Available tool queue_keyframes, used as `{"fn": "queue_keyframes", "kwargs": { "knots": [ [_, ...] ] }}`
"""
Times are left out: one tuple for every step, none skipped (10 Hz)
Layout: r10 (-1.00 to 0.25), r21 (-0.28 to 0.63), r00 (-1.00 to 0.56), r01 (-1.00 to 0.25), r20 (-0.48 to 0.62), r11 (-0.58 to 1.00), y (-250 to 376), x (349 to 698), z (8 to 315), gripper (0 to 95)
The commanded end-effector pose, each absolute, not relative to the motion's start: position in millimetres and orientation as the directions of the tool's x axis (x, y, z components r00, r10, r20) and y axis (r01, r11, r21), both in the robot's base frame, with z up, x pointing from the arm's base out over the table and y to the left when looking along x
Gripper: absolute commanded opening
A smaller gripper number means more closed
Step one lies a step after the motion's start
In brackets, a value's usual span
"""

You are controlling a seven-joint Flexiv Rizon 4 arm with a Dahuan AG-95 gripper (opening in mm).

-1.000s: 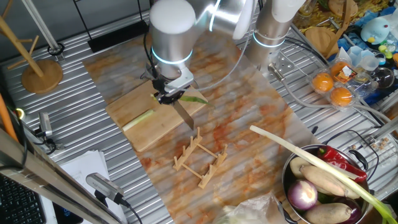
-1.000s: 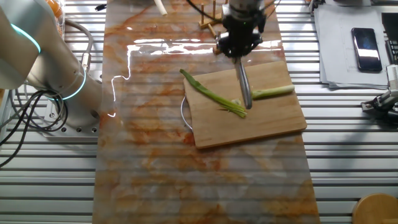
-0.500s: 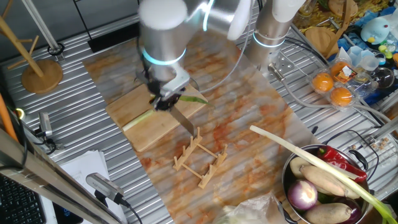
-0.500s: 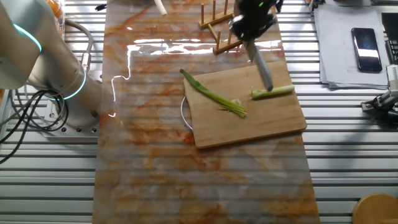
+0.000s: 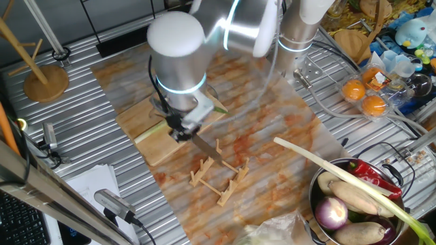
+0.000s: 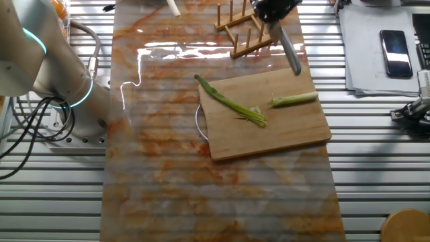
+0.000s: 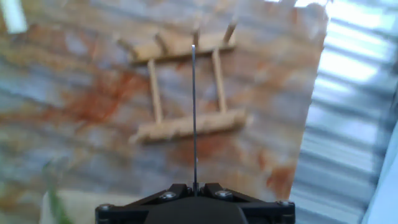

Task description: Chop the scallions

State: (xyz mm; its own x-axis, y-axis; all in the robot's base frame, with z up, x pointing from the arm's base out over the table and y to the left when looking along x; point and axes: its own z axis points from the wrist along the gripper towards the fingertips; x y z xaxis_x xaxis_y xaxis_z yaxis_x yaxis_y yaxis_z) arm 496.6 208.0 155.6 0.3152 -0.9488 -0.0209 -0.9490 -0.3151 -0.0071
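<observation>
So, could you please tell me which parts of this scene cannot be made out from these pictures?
- Gripper fingers: the arm's body covers them in one fixed view; the other fixed view's top edge cuts them off.
- Knife handle: buried in the gripper, every view.
- Scallions: mostly behind the arm in one fixed view; only a green blur at the hand view's lower left.
- Cutting board: its middle is hidden by the arm in one fixed view.

Two scallion pieces point(image 6: 259, 108) on cutting board point(image 6: 269, 134); wooden rack point(image 6: 243, 30) just behind
</observation>
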Motion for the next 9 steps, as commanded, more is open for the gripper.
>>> {"fn": "queue_keyframes", "kwargs": {
  "knots": [
    [-0.956, 0.005, 0.295, -0.956, -0.012, -0.295, 224.7, 496.3, 152.3, 0.0],
    [-0.956, 0.006, 0.295, -0.956, -0.007, -0.295, 229.7, 495.5, 150.3, 0.0],
    [-0.955, 0.006, 0.296, -0.955, -0.008, -0.296, 235.5, 494.6, 147.0, 0.0],
    [-0.953, 0.004, 0.301, -0.953, -0.013, -0.301, 237.3, 494.7, 145.5, 0.0],
    [-0.951, 0.005, 0.309, -0.951, -0.013, -0.309, 237.3, 494.7, 145.5, 0.0],
    [-0.952, 0.004, 0.305, -0.952, -0.003, -0.305, 237.3, 494.7, 145.5, 0.0],
    [-0.952, 0.001, 0.305, -0.952, 0.008, -0.305, 237.1, 494.7, 145.3, 0.0],
    [-0.948, -0.003, 0.317, -0.948, 0.023, -0.318, 236.0, 494.4, 144.8, 0.0],
    [-0.937, -0.004, 0.347, -0.938, 0.04, -0.347, 233.4, 493.7, 143.4, 0.0]
  ]
}}
